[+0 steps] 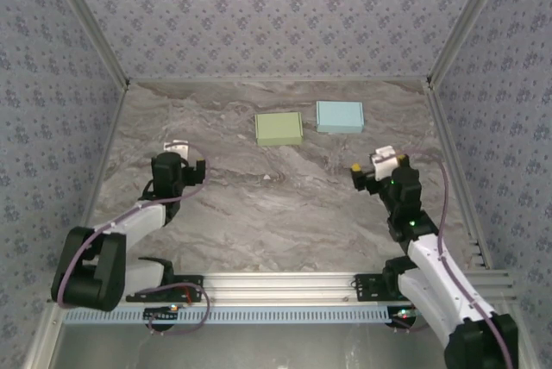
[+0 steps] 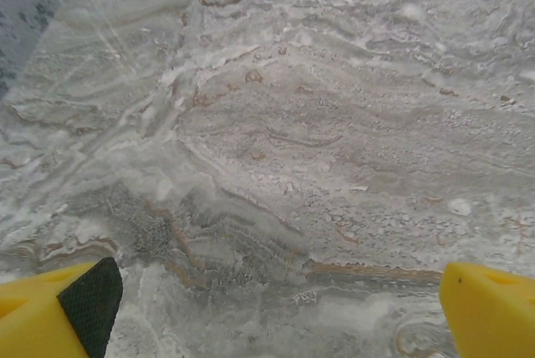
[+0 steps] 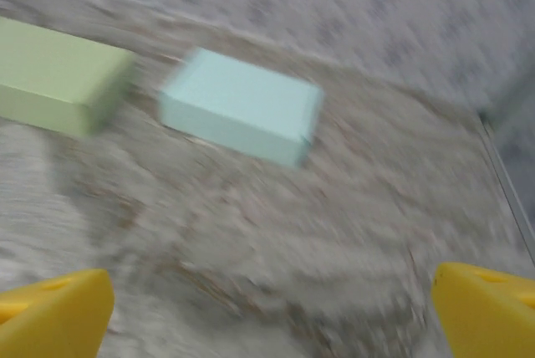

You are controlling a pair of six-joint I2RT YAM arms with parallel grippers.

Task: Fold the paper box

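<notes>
2 paper boxes sat at the far side of the marble table (image 1: pixel 259 214), side by side with a small gap between them: green box (image 1: pixel 279 128) on the left, blue box (image 1: pixel 339 116) on the right and a bit farther back, near the far wall. Both looked closed up, lids flat, neither touched by anything. Left gripper (image 1: pixel 188 155) was over the left half of the table, well apart from both boxes, jaws spread wide with nothing in them. In its wrist view the 2 yellow fingers (image 2: pixel 50 312) sat at the bottom corners, with a black pad on the inner face of the left one and bare marble between them. Right gripper (image 1: pixel 371 164) was over the right half, nearer than the blue box and clear of it, jaws likewise released and empty. Its wrist view was blurred, but showed the green box (image 3: pixel 58 78) far left, the blue box (image 3: pixel 242 115) just right of it, and the yellow fingertips (image 3: pixel 485 308) wide apart low in the frame, with open table between them and the boxes. Patterned wallpaper walls (image 1: pixel 276 15) enclosed the table on 3 sides. An aluminium rail (image 1: pixel 285 283) ran along the near edge by the arm bases.
</notes>
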